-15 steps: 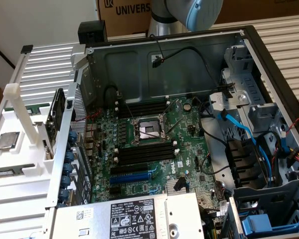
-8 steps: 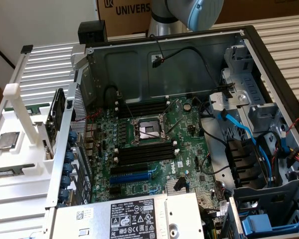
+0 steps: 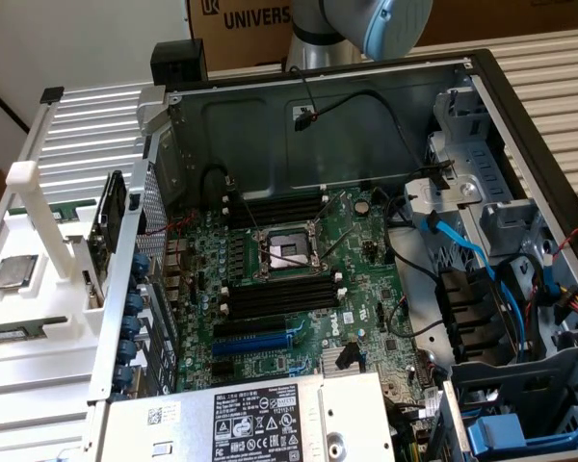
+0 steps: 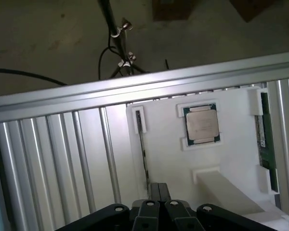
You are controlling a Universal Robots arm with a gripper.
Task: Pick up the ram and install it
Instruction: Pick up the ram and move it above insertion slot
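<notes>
At the exterior view's left, a white tray (image 3: pixel 19 298) sat on the ribbed table (image 3: pixel 87 135), just beside the open case (image 3: pixel 347 115). A CPU (image 3: pixel 10 271) lay in a pocket of the tray.

In the wrist view the CPU sat between 2 long things. One was a thin dark strip (image 4: pixel 142 144) under a white clip, and I could not tell what it was. The other was the ram (image 4: pixel 264 139), a green stick lying flat in the tray between 2 white clips. The ram was not held and lay well apart from the gripper (image 4: pixel 159 188). The gripper hung over the tray with its fingers pressed together and nothing between them. The tips were over one end of the strip, and I could not tell whether they touched it.

Further right in the exterior view, the motherboard (image 3: pixel 299 279) lay inside the case. Its socket (image 3: pixel 287 252) sat between black slots (image 3: pixel 275 207) on the far side and more on the near side. A power supply (image 3: pixel 260 419) sat at the near edge. Blue cables (image 3: pixel 462 250) ran through the bays at the right. The arm (image 3: pixel 366 24) rose at the far edge.
</notes>
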